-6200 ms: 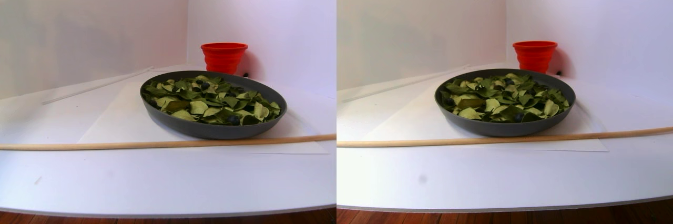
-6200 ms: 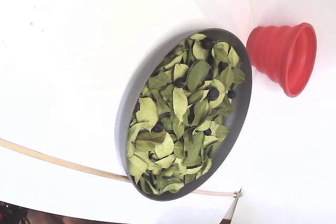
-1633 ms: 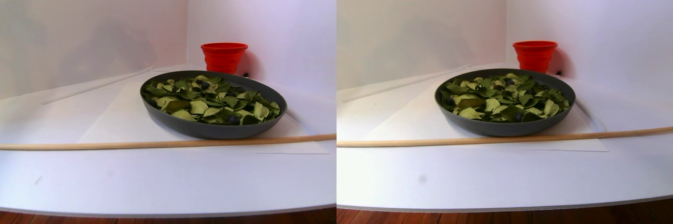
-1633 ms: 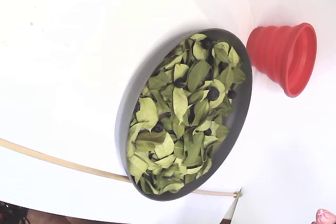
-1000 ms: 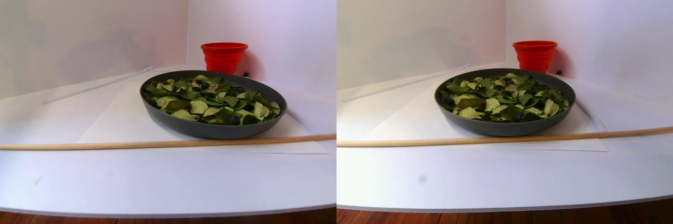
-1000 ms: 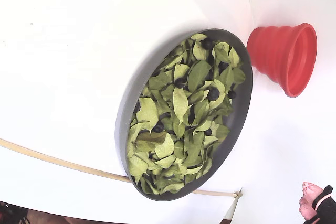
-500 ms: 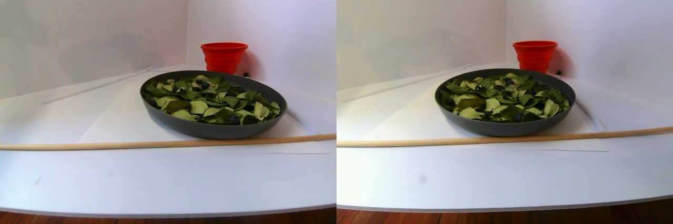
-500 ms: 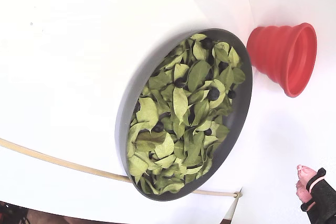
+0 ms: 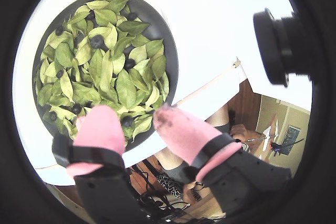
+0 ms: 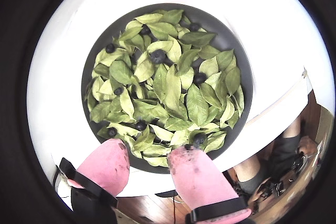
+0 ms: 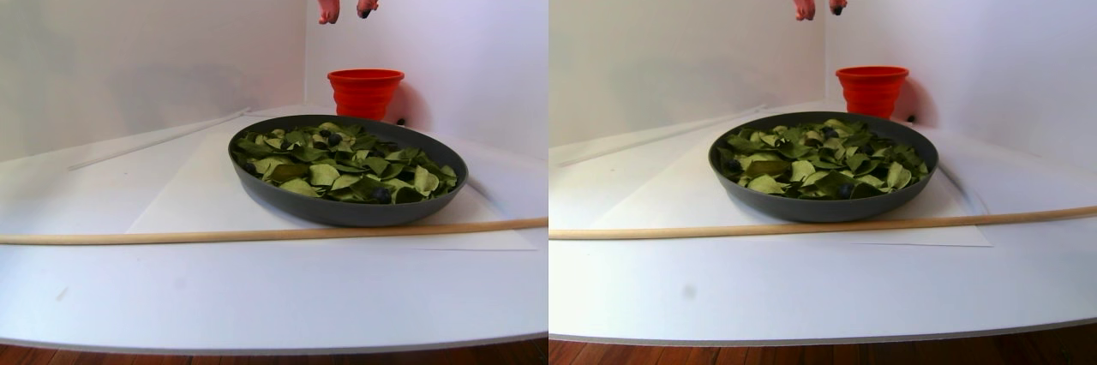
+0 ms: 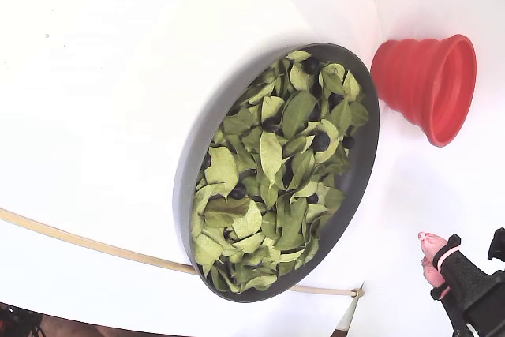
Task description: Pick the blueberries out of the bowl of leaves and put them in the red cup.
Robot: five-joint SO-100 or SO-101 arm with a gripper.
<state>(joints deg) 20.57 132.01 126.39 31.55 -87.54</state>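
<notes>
Blueberries [image 10: 157,56] lie scattered among leaves [image 10: 173,90]; the gripper [image 10: 149,166] hangs high above the bowl's [image 10: 236,56] near rim, fingers apart and empty, probably to choose one.

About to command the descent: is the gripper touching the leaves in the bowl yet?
Apart. In the stereo pair view the gripper hangs open high above the bowl, with bare wall between its pink fingertips and the leaves.
</notes>
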